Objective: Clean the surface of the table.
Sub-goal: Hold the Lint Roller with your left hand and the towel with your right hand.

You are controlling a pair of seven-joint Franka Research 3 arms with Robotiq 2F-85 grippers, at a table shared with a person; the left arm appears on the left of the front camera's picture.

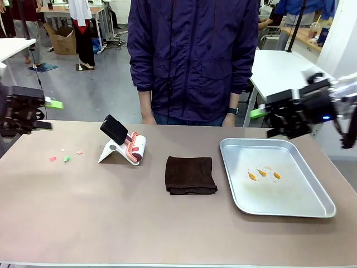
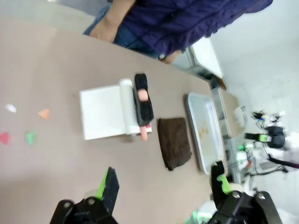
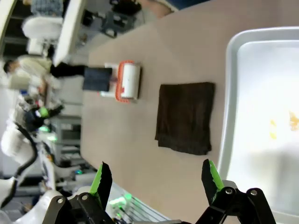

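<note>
Our left claw (image 2: 163,179) stands with its two green-padded fingers spread wide and nothing between them, raised over the left end of the table (image 1: 111,223). Our right claw (image 3: 156,171) is just as wide apart and just as empty, raised by the far right corner near the tray (image 1: 234,146). Below both we see the one table, stretching from our side to the person (image 1: 192,56) standing at its far edge: a large rectangle, its top smooth, matte and brownish-taupe, trimmed with a thin pale edge. On it, nearest the left claw, we count four small scraps (image 1: 67,158), one green, two pinkish-red and one pale, lying loose and apart. Next comes one white wedge-shaped holder (image 1: 120,151) with a roller and a black block-shaped part leaning on it. In the middle lies one dark brown cloth (image 1: 190,175), soft-looking and folded into a rough square. To the right rests the one tray, silver metal, rectangular with rounded corners and a raised rim, with three orange bits (image 1: 262,172) in it.
</note>
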